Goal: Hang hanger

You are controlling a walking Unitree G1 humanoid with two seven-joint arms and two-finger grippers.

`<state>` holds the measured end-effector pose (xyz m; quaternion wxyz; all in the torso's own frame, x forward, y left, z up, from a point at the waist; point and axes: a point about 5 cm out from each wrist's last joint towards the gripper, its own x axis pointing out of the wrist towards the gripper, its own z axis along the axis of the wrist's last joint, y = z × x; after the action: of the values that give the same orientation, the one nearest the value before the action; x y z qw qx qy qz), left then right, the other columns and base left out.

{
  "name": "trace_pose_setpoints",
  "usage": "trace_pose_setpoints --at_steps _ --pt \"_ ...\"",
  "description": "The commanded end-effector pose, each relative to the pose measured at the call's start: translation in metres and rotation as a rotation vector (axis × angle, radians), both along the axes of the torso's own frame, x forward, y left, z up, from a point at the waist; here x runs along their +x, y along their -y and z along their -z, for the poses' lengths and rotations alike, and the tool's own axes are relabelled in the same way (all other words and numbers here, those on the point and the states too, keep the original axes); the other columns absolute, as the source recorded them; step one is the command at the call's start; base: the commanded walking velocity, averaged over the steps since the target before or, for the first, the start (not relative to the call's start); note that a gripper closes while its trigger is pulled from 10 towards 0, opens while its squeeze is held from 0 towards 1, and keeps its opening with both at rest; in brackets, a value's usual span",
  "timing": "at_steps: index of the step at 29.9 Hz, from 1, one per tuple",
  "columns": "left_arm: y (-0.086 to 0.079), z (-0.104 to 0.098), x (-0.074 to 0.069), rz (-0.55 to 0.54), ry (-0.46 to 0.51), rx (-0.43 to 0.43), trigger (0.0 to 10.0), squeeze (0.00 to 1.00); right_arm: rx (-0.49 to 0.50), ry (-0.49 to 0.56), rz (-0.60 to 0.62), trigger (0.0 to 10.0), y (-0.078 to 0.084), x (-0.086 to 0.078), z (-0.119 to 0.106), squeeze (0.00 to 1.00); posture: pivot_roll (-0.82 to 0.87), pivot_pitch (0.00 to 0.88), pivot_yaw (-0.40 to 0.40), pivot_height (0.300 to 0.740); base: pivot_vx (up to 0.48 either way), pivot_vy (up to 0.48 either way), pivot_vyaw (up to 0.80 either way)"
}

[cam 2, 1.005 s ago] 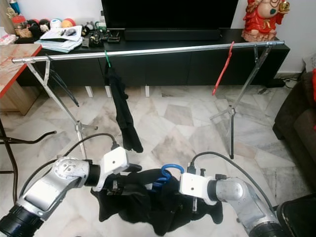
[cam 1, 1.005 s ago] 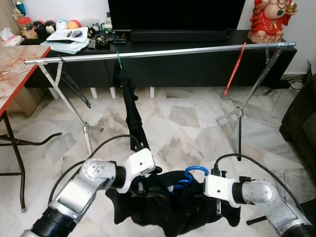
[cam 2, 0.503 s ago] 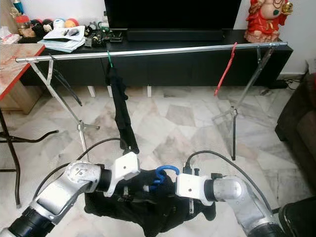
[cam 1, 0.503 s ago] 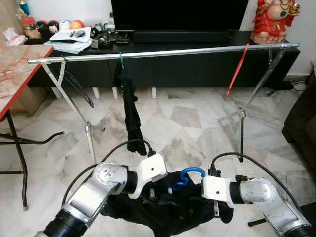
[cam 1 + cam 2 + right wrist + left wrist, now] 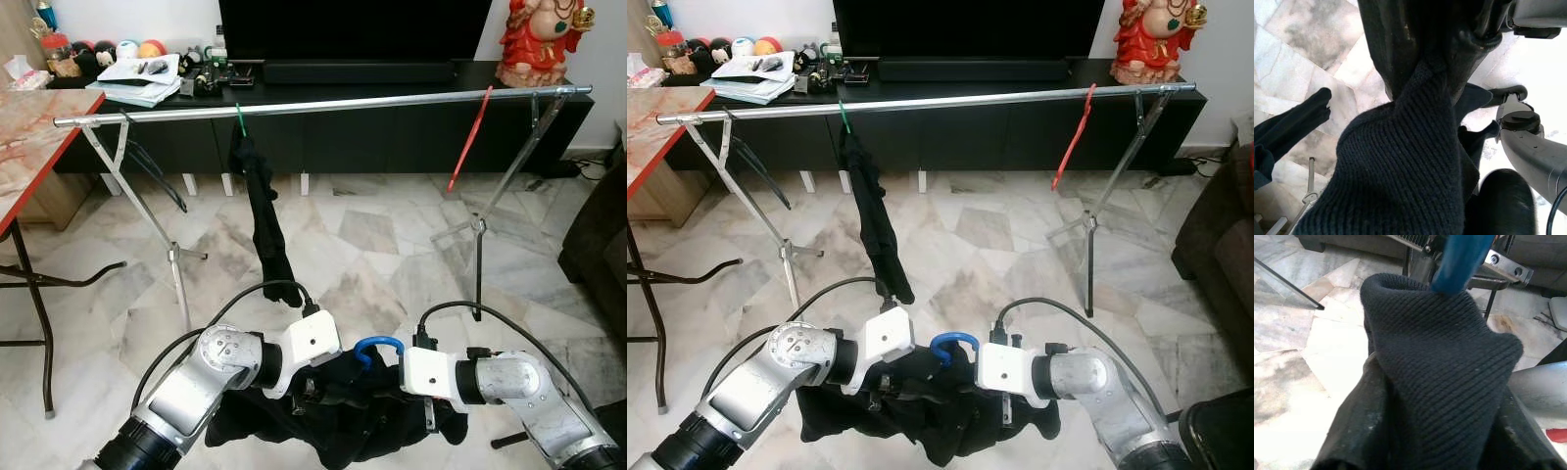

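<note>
The left gripper [image 5: 1435, 431] and right gripper [image 5: 1449, 63] each pinch the dark knit garment [image 5: 343, 431], fingertips buried in cloth, its blue hanger [image 5: 377, 349] showing just the hook, well below the rail [image 5: 323, 104] carrying three hangers.

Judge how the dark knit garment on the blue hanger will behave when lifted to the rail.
Probably floppy: the dark knit garment bunches and sags in folds between the left pincer and the right pincer. Likely not slippery, given its ribbed weave. It may slide along the smooth blue hanger.
</note>
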<state>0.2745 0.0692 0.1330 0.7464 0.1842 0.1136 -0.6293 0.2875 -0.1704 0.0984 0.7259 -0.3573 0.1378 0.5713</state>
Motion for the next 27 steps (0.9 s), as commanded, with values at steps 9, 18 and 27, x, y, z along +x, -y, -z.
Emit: trace_pose_setpoints --at_steps 9,18,27 --pt "0.0091 0.0048 -0.0068 0.055 0.011 0.049 0.0 0.00 0.071 0.073 0.005 0.0 -0.0039 0.0073 -0.0226 0.00 -0.09 0.116 0.026 0.740 0.000 0.000 0.00" --pt "0.0106 0.0050 -0.0070 0.053 0.018 0.051 0.0 0.00 0.073 0.074 0.014 0.0 -0.0034 0.0083 -0.0236 0.00 -0.09 0.116 0.026 0.740 0.000 0.000 0.00" --pt "0.0115 0.0031 -0.0063 0.039 0.020 0.029 0.0 0.00 0.055 0.094 0.049 6.3 -0.0018 0.0123 -0.0213 0.00 -0.09 0.115 0.025 0.740 0.000 0.000 0.00"
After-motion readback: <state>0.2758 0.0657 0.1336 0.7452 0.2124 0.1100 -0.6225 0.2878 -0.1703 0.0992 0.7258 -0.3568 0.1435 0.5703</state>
